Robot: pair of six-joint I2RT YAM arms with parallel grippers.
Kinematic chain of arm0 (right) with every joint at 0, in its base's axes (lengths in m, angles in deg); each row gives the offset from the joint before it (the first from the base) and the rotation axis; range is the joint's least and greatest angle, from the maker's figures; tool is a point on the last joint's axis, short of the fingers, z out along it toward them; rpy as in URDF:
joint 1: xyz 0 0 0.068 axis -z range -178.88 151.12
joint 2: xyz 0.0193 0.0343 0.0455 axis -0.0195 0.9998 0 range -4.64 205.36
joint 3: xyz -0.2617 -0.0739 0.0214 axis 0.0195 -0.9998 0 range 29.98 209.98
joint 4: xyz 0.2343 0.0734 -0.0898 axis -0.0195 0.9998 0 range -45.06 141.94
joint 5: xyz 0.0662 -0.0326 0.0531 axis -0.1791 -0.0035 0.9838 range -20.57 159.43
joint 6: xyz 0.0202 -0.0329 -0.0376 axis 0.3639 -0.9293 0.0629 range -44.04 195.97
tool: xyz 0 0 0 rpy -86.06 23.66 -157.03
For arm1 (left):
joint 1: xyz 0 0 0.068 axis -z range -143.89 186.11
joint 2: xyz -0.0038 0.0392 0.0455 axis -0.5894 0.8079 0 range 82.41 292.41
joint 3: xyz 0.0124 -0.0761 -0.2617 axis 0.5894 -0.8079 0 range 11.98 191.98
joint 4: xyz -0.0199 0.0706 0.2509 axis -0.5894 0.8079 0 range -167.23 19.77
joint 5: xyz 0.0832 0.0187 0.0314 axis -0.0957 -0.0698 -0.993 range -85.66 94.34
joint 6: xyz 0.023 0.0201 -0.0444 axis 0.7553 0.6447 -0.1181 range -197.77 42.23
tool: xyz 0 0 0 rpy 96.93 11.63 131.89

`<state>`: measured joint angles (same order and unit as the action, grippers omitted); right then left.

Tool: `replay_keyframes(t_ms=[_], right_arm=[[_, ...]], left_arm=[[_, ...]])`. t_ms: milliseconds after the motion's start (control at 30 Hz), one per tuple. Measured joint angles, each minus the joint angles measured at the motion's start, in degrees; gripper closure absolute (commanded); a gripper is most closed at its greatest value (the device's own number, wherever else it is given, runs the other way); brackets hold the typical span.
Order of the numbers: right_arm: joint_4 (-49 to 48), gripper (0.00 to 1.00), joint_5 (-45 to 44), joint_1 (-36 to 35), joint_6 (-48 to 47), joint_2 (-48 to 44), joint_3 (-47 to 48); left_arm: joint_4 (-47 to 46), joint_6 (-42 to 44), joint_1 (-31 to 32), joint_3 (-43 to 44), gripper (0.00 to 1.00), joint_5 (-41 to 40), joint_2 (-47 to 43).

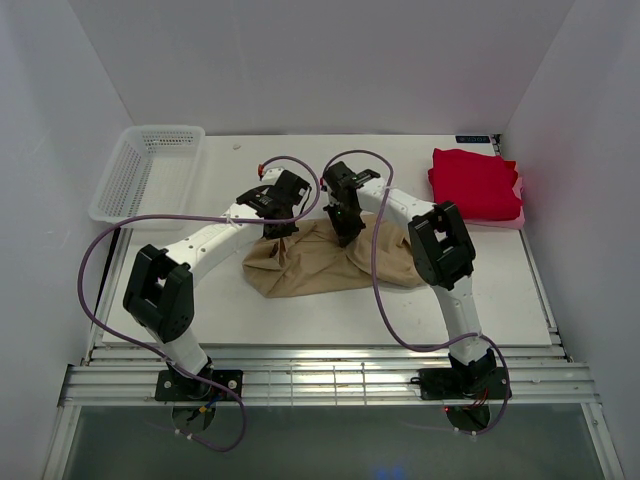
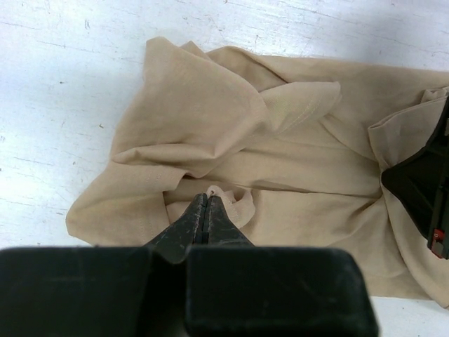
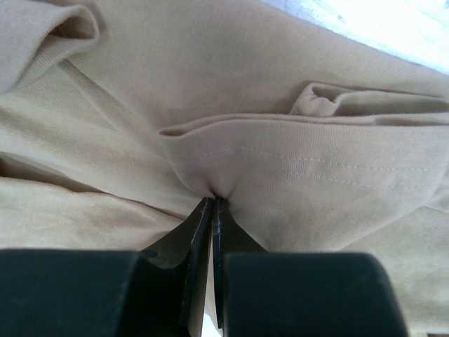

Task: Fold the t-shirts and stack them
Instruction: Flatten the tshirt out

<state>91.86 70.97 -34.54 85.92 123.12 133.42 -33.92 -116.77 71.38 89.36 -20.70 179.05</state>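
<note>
Surface (image 1: 300,322) carried everything. The tan t-shirt (image 1: 320,265) lay crumpled at its centre between both arms. The red t-shirt (image 1: 472,183) sat folded at the far right corner, which I judged to be the stacking spot. The white mesh basket (image 1: 145,170) stood apart at far left. My left fingers (image 2: 203,210) were closed, pinching a small ridge of tan cloth. My right fingers (image 3: 205,217) were closed on a stitched hem fold, presumably to lift and spread the shirt. No writing was legible; a dark label (image 1: 476,138) at the rear edge was too small to read.
</note>
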Motion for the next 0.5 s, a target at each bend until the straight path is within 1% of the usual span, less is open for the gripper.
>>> replay_keyframes(t_ms=[133,300,400,500], right_arm=[[3.3,0.92,-2.1,0.07,-0.33,-0.22,3.76],[8.66,0.92,-5.46,1.64,-0.42,-2.43,14.29],[10.4,0.92,-8.17,4.48,-0.85,-6.69,19.76],[11.13,0.92,-10.88,8.57,-1.57,-13.51,22.56]], left_arm=[[0.57,0.26,-0.85,0.72,1.0,-0.04,0.0],[1.95,1.75,-4.7,6.1,1.0,-1.38,-1.36],[2.19,2.97,-8.44,10.23,1.0,-2.51,-4.11],[1.16,3.52,-12.07,13.09,1.0,-4.9,-8.15]])
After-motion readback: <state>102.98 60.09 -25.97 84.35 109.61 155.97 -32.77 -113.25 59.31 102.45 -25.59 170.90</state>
